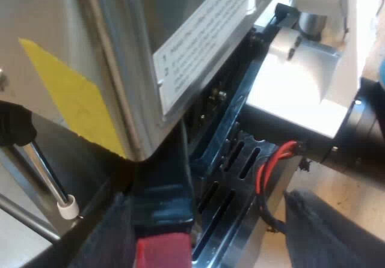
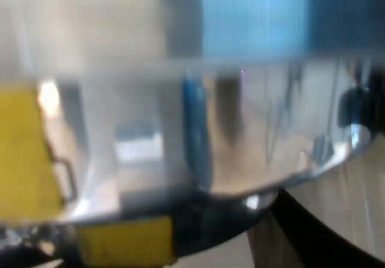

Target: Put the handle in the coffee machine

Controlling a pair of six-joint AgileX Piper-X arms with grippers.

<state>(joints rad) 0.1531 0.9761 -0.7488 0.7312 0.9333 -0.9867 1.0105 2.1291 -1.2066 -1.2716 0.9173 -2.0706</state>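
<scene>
Reaches in low at the front of the espresso machine (image 1: 90, 51), left wrist angled upward along the brushed-metal body. Crowds the same machine from the right wrist as well, hard against a shiny curved panel, with pale table (image 2: 343, 184) showing just under the base. Right gripper (image 2: 198, 244): apart or together, cannot tell.

Beyond the machine's base, seen from the left wrist: a white casing (image 1: 313, 57) joined to a black round part, standing over the table.

Under the machine's front, the slotted drip tray (image 1: 237, 160), dark and glossy. Close to it, the left gripper (image 1: 210, 241), jaws wide apart and clamped on nothing. Between those jaws, much nearer one finger (image 1: 105, 238) than the other, the dark handle (image 1: 162, 205), running up under the machine's front and finishing toward the camera in its red end (image 1: 161, 251). Just beside that finger; touching or not, cannot tell. Locked in or only pushed up there, cannot tell either.

On the machine's body, a slanted patch of yellow tape (image 1: 72, 100), with more yellow tape on the panel in the right wrist view. Higher up, a white label (image 1: 204, 33) with lines numbered 1 and 2, the remaining print too small to read. Near the tape, a thin metal wand (image 1: 48, 178) with a white tip (image 1: 69, 207).
</scene>
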